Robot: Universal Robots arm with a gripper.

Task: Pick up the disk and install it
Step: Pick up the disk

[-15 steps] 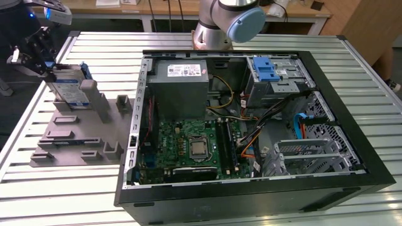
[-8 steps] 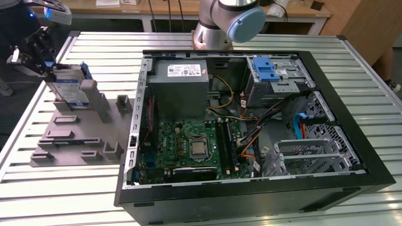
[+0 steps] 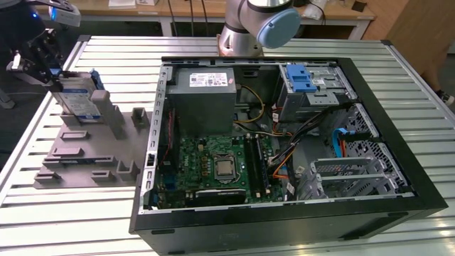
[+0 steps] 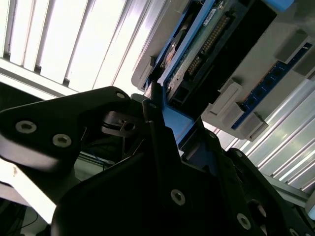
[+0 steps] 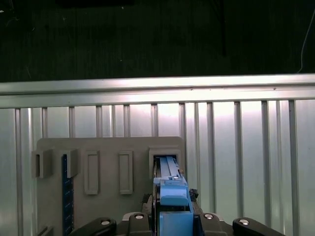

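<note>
Gripper [image 3: 54, 79] sits at the far end of the exterior view's left, over the grey fixture [image 3: 92, 154] that lies on the slatted metal table [image 3: 85, 218].

The disk [image 3: 75, 99] stands on edge in the fixture, label face toward the camera, blue carrier framing it. From here I can't tell whether its lower end is seated in the slot or lifted just clear of it.

In the first wrist view I look down along the disk [image 5: 171, 196]. Its blue carrier edge runs between the black gripper [image 5: 172, 219] parts, and its far end is at a slot in the fixture [image 5: 98, 147], with the table [image 5: 246, 147] slats beyond.

In the second wrist view the fingers [image 4: 155, 132] are closed on the carrier's blue edge. The disk [image 4: 211, 44] shows its circuit-board side and connector row.

The open computer case [image 3: 398, 202] lies on the table, just beside the fixture on the exterior view's right and well apart from the gripper. Inside it I see:
- a grey power-supply box [image 3: 201, 101] with a white sticker
- a green motherboard [image 3: 220, 165] nearer the camera than that box
- a bare blue caddy [image 3: 300, 79] in the drive cage at the far corner

The arm's base [image 3: 252, 26] rises behind the case.
</note>
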